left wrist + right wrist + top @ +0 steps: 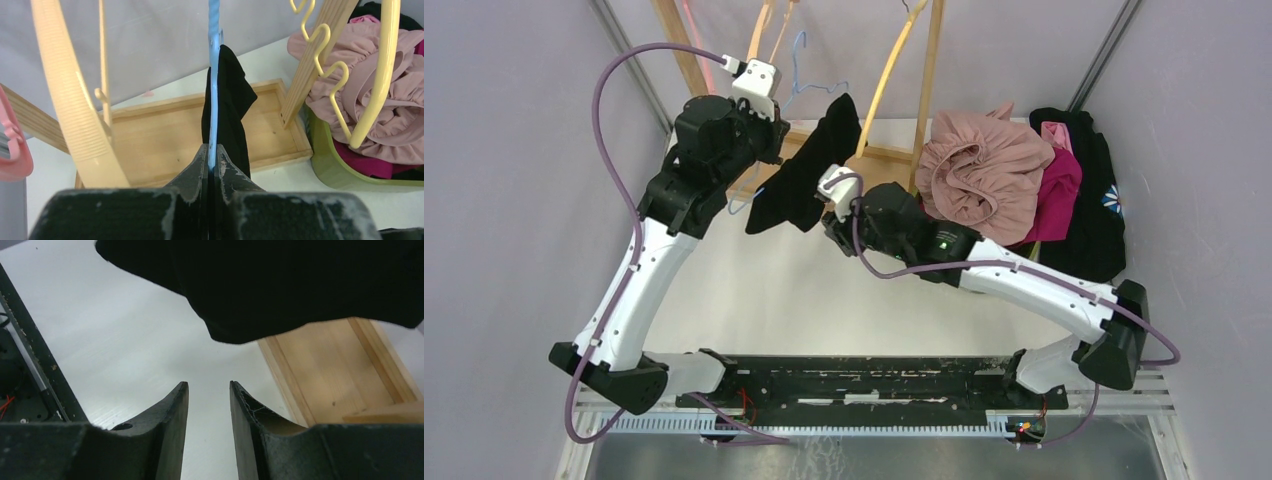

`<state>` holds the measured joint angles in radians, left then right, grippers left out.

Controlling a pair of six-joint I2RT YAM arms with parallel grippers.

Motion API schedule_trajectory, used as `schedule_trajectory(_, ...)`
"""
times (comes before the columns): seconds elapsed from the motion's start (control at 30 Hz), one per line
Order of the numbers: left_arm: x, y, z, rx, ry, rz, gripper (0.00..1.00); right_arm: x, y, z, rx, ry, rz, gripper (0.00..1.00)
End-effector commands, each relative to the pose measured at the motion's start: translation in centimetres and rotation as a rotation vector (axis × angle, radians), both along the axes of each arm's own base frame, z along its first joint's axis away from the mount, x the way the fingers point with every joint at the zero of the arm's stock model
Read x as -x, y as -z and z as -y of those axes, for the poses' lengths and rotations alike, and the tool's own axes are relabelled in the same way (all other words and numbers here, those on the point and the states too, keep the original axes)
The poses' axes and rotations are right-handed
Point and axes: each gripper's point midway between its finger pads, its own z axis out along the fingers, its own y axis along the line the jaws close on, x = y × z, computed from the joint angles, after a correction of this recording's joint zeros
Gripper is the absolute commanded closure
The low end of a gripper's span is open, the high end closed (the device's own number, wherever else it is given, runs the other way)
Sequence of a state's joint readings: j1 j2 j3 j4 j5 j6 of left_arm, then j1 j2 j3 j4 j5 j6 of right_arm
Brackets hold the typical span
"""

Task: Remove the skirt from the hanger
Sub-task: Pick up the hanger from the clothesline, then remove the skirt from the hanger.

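Top camera first: high above and behind the arm bases, looking down the table (754, 290) to the wooden tray (889, 168) at the far end, a wide and distant view. Over to the left wrist camera: very near, peering along the left gripper (212, 160) straight at that tray, hanger (214, 75) and skirt (232, 100) just before the lens. The right wrist camera sits low on the near side of the tray, angled along the right gripper (209, 405), the skirt filling the top of its view. All three share the tray and the skirt.
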<state>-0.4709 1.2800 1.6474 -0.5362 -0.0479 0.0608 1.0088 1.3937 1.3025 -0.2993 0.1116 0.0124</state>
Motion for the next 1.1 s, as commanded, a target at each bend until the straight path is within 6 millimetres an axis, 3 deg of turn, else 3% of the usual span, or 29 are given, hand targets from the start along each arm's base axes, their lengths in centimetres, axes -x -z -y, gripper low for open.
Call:
schedule_trajectory(0.0, 2.3, -5.0, -1.0, 0.071, 0.008, 0.142, 0.97, -1.0, -6.8, -3.1, -0.112, 0.025, 0.189, 0.57)
schedule_trajectory(0.2, 3.9, -5.2, -1.3, 0.079, 0.032, 0.14, 0.97, -3.5, -8.3, -4.9, -0.167, 0.116, 0.276, 0.52)
schedule_trajectory(0.33, 5.1, -5.7, -1.6, 0.087, 0.046, 0.147, 0.97, -5.2, -6.9, -6.6, -0.139, 0.151, 0.296, 0.51)
schedule_trajectory(0.5, 6.0, -6.1, -2.4, 0.082, 0.033, 0.161, 0.97, -5.9, -6.2, -9.5, -0.148, 0.107, 0.291, 0.5)
schedule_trajectory(0.57, 6.2, -6.2, -2.5, 0.08, 0.032, 0.161, 0.97, -6.2, -6.0, -10.1, -0.145, 0.101, 0.297, 0.56)
schedule_trajectory(0.63, 6.2, -6.2, -2.4, 0.079, 0.04, 0.161, 0.97, -6.6, -5.8, -10.2, -0.128, 0.107, 0.307, 0.7)
schedule_trajectory(0.7, 6.2, -6.2, -2.4, 0.079, 0.042, 0.162, 0.97, -7.1, -5.6, -10.0, -0.103, 0.13, 0.314, 0.95)
schedule_trajectory(0.73, 6.2, -6.1, -2.3, 0.077, 0.044, 0.16, 0.97, -7.3, -5.5, -9.8, -0.089, 0.143, 0.316, 0.99)
schedule_trajectory(0.9, 5.7, -5.6, -2.3, 0.065, 0.034, 0.157, 0.97, -7.2, -6.6, -6.8, -0.057, 0.225, 0.337, 0.99)
schedule_trajectory(1.07, 4.7, -4.6, -2.3, 0.043, 0.011, 0.149, 0.97, -5.7, -11.8, -1.3, -0.108, 0.32, 0.382, 0.99)
